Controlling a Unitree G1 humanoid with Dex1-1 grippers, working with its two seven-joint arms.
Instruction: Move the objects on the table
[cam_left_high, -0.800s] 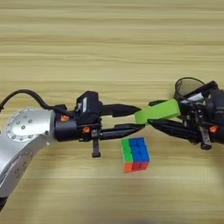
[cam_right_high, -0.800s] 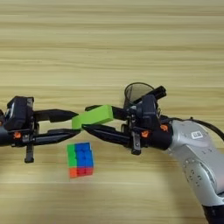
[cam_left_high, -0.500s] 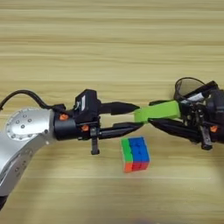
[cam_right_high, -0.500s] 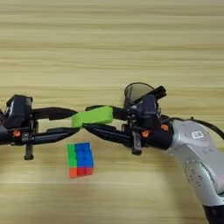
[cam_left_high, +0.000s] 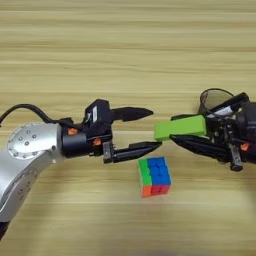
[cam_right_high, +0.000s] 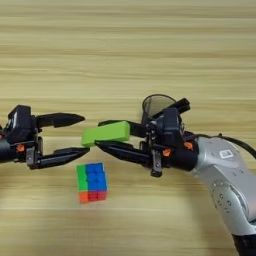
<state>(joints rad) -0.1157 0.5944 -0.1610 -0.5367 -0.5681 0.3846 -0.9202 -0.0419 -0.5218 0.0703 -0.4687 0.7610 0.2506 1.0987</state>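
Wood table (cam_left_high: 125, 45) – right gripper (cam_right_high: 102, 135) clasps flat bright-green block (cam_right_high: 106, 133).

Held off the light wood-grain counter (cam_left_high: 125, 45) in right end effector (cam_right_high: 107, 140): flat green rectangular block (cam_right_high: 106, 133). At block's 6 o'clock, multicoloured puzzle cube (cam_left_high: 154, 176); at 3 o'clock, black mesh pen cup (cam_right_high: 159, 107); at 9 o'clock, left end effector (cam_left_high: 155, 129).

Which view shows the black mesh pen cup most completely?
The right eye view: there the pen cup shows its whole round rim behind the right gripper, which holds the green block. In the left eye view the cup sits near the right edge, its lower part hidden behind the arm.
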